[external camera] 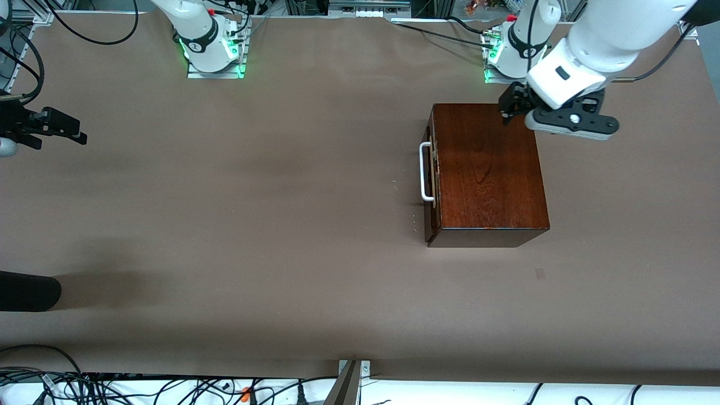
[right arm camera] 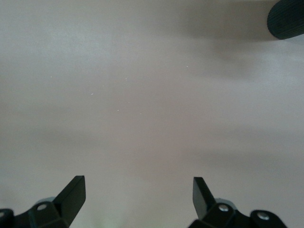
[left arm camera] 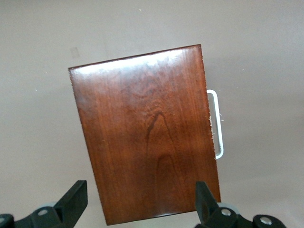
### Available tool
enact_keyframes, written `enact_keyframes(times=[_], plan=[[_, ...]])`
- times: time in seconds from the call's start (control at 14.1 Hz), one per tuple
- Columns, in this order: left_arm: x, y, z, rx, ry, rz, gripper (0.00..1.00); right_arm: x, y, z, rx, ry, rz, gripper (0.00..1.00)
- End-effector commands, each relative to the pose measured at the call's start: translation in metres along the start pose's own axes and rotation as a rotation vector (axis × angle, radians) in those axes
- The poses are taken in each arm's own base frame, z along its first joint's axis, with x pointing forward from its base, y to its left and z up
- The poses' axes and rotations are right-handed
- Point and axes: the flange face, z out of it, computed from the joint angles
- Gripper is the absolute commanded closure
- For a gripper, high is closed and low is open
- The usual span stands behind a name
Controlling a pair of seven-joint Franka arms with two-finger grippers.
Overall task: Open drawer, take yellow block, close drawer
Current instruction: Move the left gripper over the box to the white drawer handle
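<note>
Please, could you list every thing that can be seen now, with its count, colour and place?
wooden box: one, dark reddish-brown, on the table toward the left arm's end.
drawer: one, dark front, shut in the box.
handle: one, white, on the drawer front.
table: one, brown cover.
yellow block: none visible.
cables: many, mostly black, along the table edges.
left gripper: one, black, open, over the box's corner nearest the left arm's base.
right gripper: one, black, open, waiting over bare table at the right arm's end.
</note>
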Motion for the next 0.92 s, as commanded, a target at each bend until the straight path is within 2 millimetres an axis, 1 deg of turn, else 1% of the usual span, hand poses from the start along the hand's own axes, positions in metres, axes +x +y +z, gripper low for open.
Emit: enact_keyframes(times=[0.0, 0.07, 0.21, 0.28, 0.42, 0.57, 0.64, 0.71, 0.85], plan=[[0.001, 0.052, 0.007, -0.006, 0.015, -0.099, 0.0, -0.006, 0.001, -0.004, -0.001, 0.009, -0.011, 0.0], [0.0, 0.074, 0.019, -0.001, -0.004, -0.127, 0.0, -0.006, 0.001, -0.004, -0.001, 0.01, -0.011, 0.0], [-0.009, 0.126, 0.034, -0.008, 0.002, -0.133, 0.0, -0.006, 0.001, -0.003, -0.001, 0.009, -0.011, 0.0], [-0.013, 0.147, 0.045, 0.018, 0.011, -0.139, 0.0, -0.006, 0.001, -0.004, -0.001, 0.009, -0.011, 0.0], [-0.025, 0.193, 0.072, 0.079, 0.023, -0.134, 0.0, -0.006, 0.001, -0.004, -0.001, 0.009, -0.011, 0.0], [-0.026, 0.223, 0.104, 0.12, 0.039, -0.143, 0.0, -0.006, 0.001, -0.004, -0.001, 0.009, -0.011, 0.0], [-0.026, 0.233, 0.122, 0.134, 0.037, -0.144, 0.0, -0.006, 0.001, -0.004, -0.001, 0.009, -0.011, 0.0], [-0.025, 0.242, 0.139, 0.149, 0.033, -0.131, 0.0, -0.006, 0.001, -0.004, -0.001, 0.009, -0.011, 0.0], [-0.019, 0.248, 0.166, 0.162, 0.027, -0.108, 0.0, -0.006, 0.001, -0.004, -0.001, 0.01, -0.011, 0.0]])
